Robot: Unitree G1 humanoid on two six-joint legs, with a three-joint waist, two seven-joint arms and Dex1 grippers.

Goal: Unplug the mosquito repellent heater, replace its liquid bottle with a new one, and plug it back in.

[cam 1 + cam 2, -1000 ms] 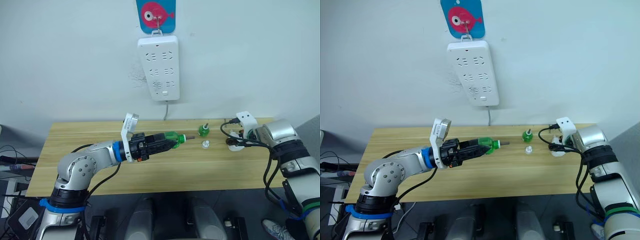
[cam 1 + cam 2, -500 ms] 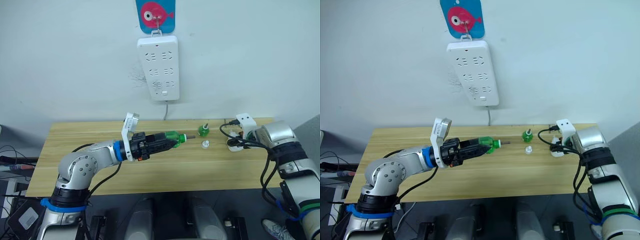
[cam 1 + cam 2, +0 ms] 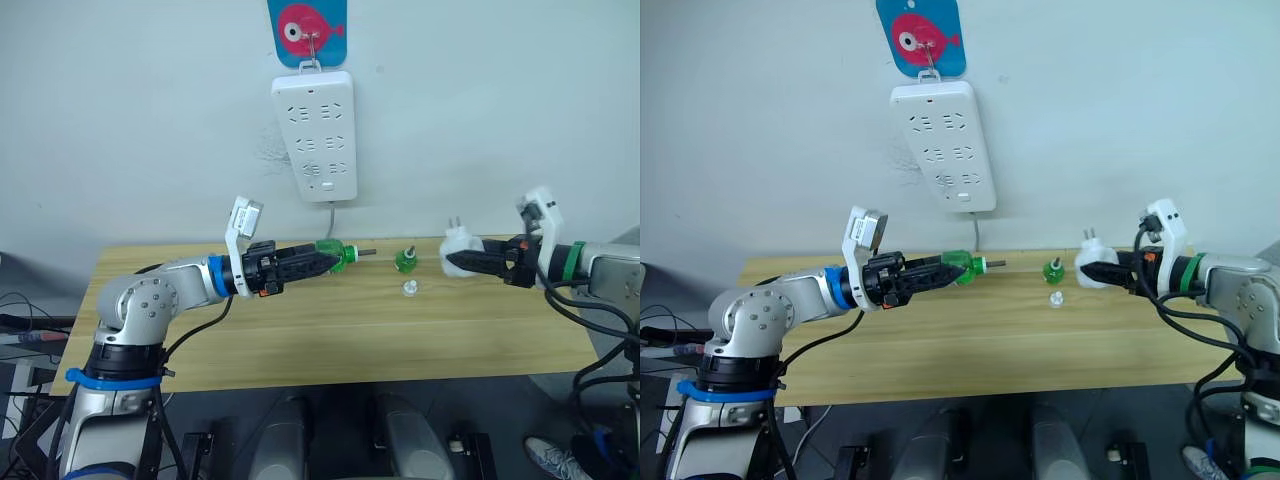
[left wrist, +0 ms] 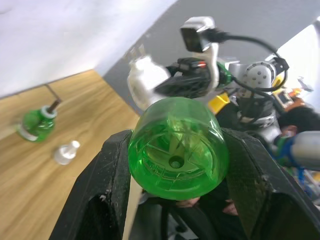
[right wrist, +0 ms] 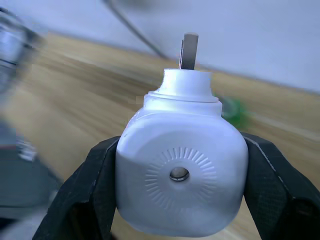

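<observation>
My right gripper (image 3: 462, 264) is shut on the white mosquito repellent heater (image 3: 458, 247), held in the air above the table's right side with its prongs pointing up. In the right wrist view the heater (image 5: 182, 182) sits between the black fingers, its round hole facing the camera. A green liquid bottle (image 3: 334, 256) lies level in my shut left gripper (image 3: 325, 260), its wick pointing toward the heater; its base (image 4: 176, 148) faces the left wrist camera. Between the two arms another green bottle (image 3: 405, 260) stands on the table, with a small white cap (image 3: 410, 289) in front of it.
A long white power strip (image 3: 315, 136) hangs on the wall above the wooden table (image 3: 330, 340), under a blue card with a pink fish (image 3: 306, 30). Its cable drops behind the table.
My right arm has lifted the heater off the table and swung it up toward the middle. The left arm has raised the green bottle a little, away from the heater.
</observation>
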